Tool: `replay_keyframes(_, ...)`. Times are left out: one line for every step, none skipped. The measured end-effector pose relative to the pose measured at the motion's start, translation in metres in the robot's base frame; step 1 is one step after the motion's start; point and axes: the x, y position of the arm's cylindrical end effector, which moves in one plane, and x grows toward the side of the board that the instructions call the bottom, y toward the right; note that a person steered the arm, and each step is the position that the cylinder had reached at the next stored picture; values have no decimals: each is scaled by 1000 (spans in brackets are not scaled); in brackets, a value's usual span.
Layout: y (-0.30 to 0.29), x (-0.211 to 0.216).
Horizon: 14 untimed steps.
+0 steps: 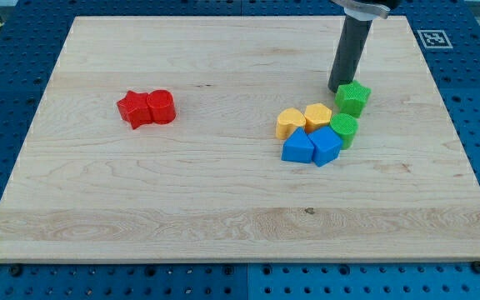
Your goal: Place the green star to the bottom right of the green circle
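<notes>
The green star [353, 97] lies on the wooden board at the view's upper right. The green circle [345, 128] lies just below it, slightly to the left, with a small gap between them. My tip [337, 88] rests on the board right at the star's upper left side, touching or nearly touching it. The rod rises from there to the view's top edge.
A yellow heart-like block [289, 122] and a yellow hexagon [317, 116] sit left of the green circle. Two blue blocks [298, 148] [327, 146] lie below them. A red star [133, 109] and a red cylinder [162, 107] sit together at the left. The board edge [440, 83] is right of the star.
</notes>
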Motion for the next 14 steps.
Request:
replay_keyframes(0,0)
replay_keyframes(12,0)
replay_keyframes(36,0)
replay_keyframes(38,0)
replay_keyframes(39,0)
replay_keyframes(45,16)
replay_keyframes(45,11)
replay_keyframes(7,-18)
replay_keyframes(-31,10)
replay_keyframes(-21,19)
replay_keyframes(6,56)
replay_keyframes(13,71)
replay_keyframes(28,57)
replay_keyframes(46,44)
